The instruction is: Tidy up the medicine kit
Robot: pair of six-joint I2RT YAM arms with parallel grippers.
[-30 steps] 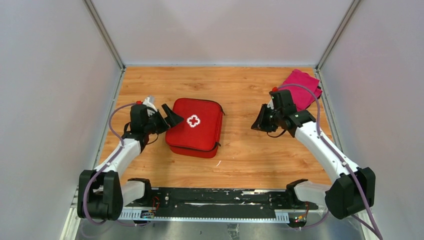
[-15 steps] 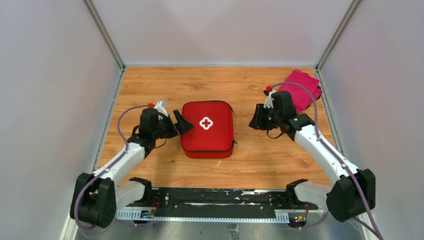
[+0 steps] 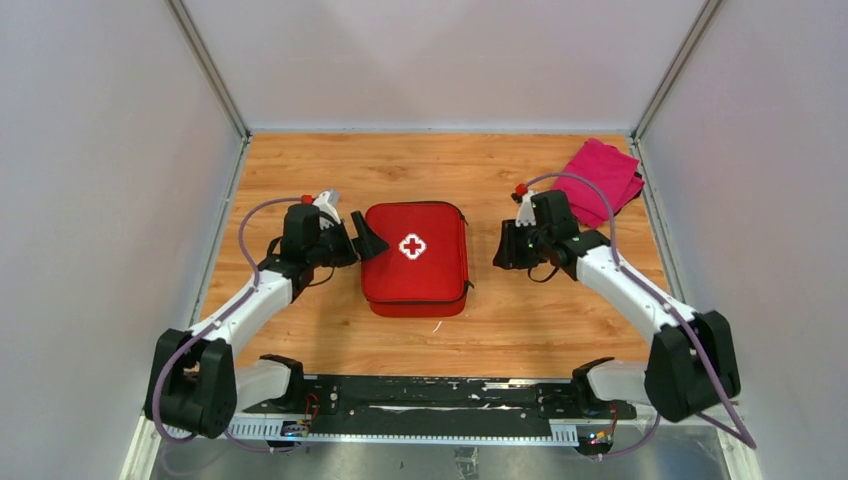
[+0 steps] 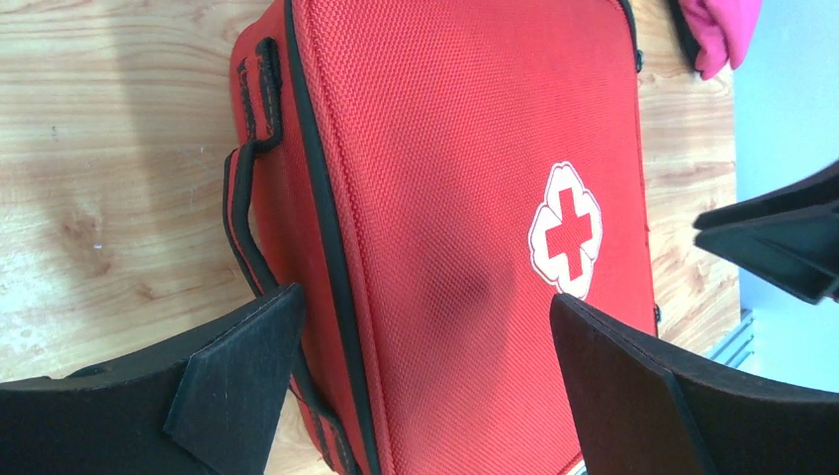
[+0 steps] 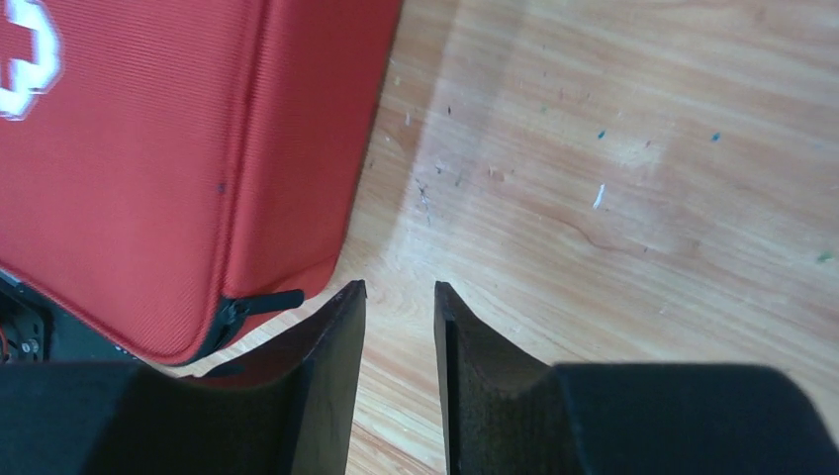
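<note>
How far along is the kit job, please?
Done: nothing visible. The kit lies flat, zipped shut, cross up. In hand: the left fingers, spread wide, sit at its left edge; the right fingers, slightly apart and empty, are near its right side. Left: unzipping it and sorting whatever is inside.

The medicine kit bears one sign, a white cross (red-centred).

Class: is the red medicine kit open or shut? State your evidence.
Shut. The medicine kit lies flat, lid down with the white cross up; the wrist views show its edges closed and no inside showing.
</note>
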